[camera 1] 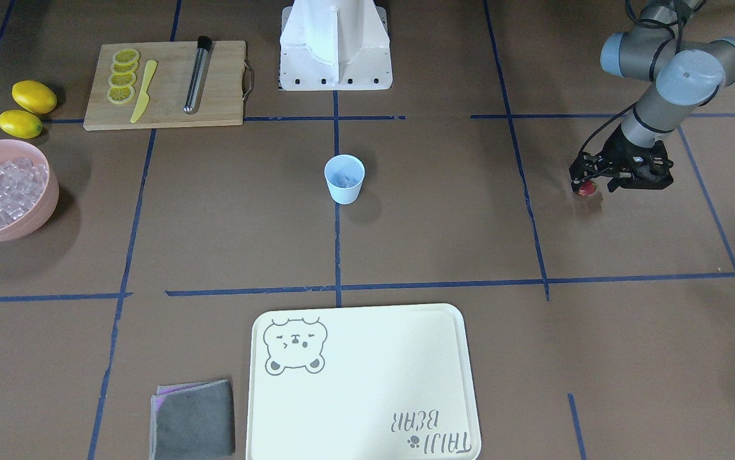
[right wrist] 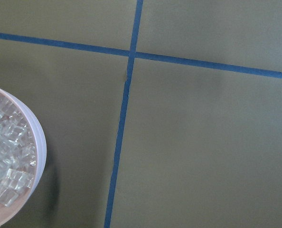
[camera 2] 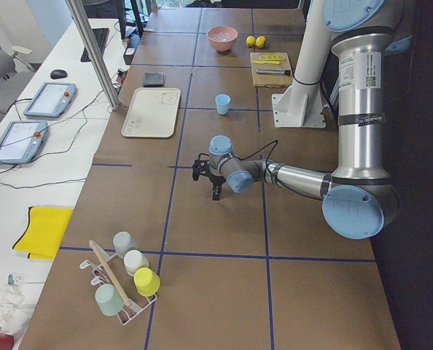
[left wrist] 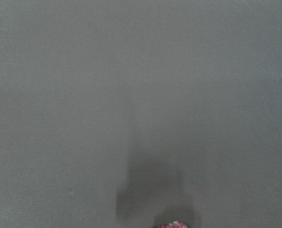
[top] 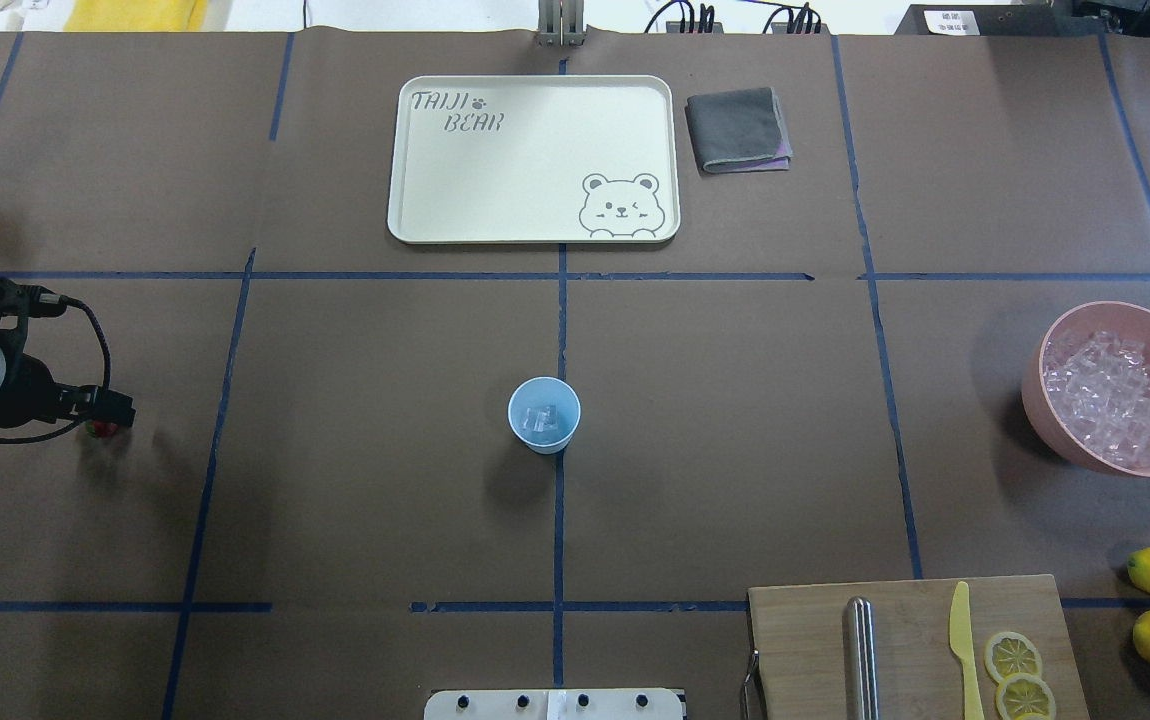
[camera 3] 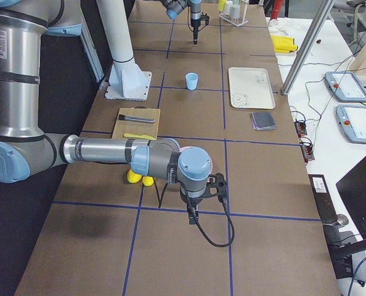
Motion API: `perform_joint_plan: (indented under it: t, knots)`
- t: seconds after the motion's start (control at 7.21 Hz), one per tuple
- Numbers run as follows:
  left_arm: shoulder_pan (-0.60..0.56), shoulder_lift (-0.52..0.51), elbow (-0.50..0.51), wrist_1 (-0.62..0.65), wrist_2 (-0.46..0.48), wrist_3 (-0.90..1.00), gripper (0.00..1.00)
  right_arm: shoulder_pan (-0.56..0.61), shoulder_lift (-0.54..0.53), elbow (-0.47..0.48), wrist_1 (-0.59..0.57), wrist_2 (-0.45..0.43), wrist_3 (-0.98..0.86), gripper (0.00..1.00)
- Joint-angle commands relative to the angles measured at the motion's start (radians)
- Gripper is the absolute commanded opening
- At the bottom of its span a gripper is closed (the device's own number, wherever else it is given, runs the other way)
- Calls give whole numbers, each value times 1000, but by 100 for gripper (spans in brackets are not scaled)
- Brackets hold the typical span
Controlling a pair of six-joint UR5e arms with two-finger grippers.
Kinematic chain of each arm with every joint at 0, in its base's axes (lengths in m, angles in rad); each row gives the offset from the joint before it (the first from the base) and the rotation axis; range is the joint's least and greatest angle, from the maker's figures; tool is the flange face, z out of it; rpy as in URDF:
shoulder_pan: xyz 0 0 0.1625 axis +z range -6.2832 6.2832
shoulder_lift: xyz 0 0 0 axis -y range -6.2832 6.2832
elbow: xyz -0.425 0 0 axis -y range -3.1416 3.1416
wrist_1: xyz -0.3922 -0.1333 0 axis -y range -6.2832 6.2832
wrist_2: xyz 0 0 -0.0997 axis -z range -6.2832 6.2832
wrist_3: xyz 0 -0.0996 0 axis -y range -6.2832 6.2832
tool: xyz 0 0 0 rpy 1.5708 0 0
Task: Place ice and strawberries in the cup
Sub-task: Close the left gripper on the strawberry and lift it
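Nearest you lies the cream tray [camera 1: 367,383], printed TAIJI BEAR opposite a bear's face, on the table [camera 1: 444,243], which brown paper covers and blue tape [camera 1: 337,255] marks into squares. Your pink bowl [camera 1: 38,214] at the robot's right end holds most of the ice [camera 1: 0,191]. The blue cup [camera 1: 344,180] stands upright mid-table on a tape line, a few cubes inside. Well apart, toward the other end, the left gripper [camera 1: 586,181] points down with the strawberry [camera 1: 587,188] at its tips, but you cannot tell whether the jaws clamp it. Near the bowl hangs the right gripper [camera 3: 191,213], its jaws impossible to judge.
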State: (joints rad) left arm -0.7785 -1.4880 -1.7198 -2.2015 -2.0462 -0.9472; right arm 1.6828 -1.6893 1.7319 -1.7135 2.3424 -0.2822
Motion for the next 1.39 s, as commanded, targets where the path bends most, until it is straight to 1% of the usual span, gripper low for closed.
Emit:
perform_joint_plan:
  t: [0.0,0.28,0.42,0.69,0.83,0.97,1.11,1.25]
  knots:
    - [1,0,-9,3,-3,4,1,0,0,0,0,0,0,99]
    - [-1,-1,-44,19,-15,10,0,0,-1,0,0,0,2,99]
    - [-2,-5,-82,57,-73,11,0,0,-1,0,0,0,2,99]
    - [-8,-14,-174,174,-86,13,0,0,-3,2,0,-2,5,99]
    - [-7,-37,-231,260,-88,13,0,0,-7,11,0,-2,5,100]
    - [-7,-84,-286,383,-88,13,0,0,-9,11,0,-2,5,100]
    - [-7,-160,-317,498,-86,13,0,0,-10,12,0,-2,5,100]
    - [-5,-243,-322,585,-83,7,0,0,-10,11,0,-3,5,100]
